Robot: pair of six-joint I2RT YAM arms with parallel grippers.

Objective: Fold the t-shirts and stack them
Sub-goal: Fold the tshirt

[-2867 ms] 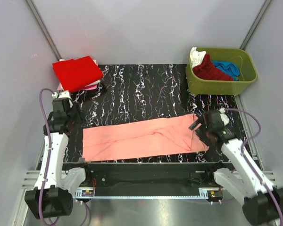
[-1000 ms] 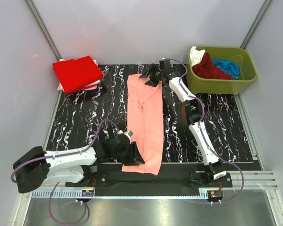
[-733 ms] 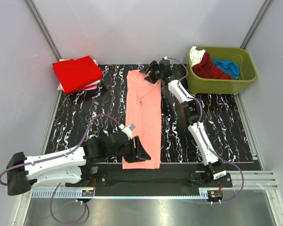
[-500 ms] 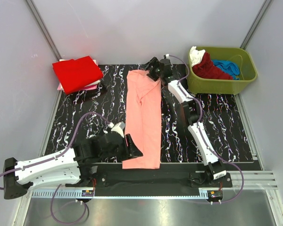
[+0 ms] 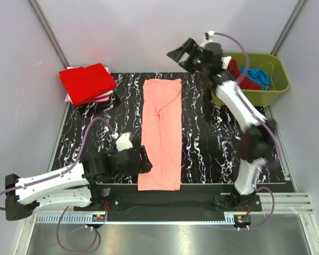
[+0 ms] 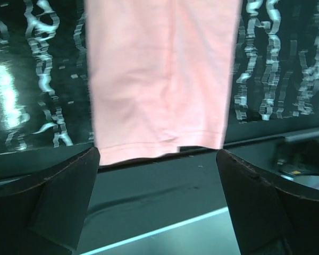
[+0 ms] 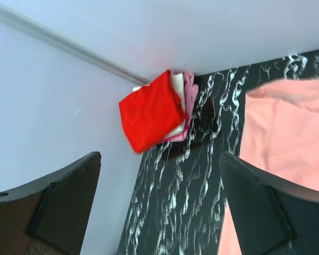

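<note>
Progress check: there's a folded stack (image 5: 86, 82) in the far left corner of the tabletop (image 5: 202, 143), bright red on top, pale pink and white peeking out below. The salmon-pink shirt (image 5: 160, 133) lies flat mid-table as a long narrow strip, so I'd guess it needs folding across, then stacking. The left claw (image 6: 159, 202) hangs over its near hem, jaws wide apart, holding nothing. The right claw (image 5: 183, 56) is up in the air past the far end, also spread wide and empty. The green tub (image 5: 271, 95) at far right holds more shirts (image 5: 252, 82), dark red and blue, so plenty left.
</note>
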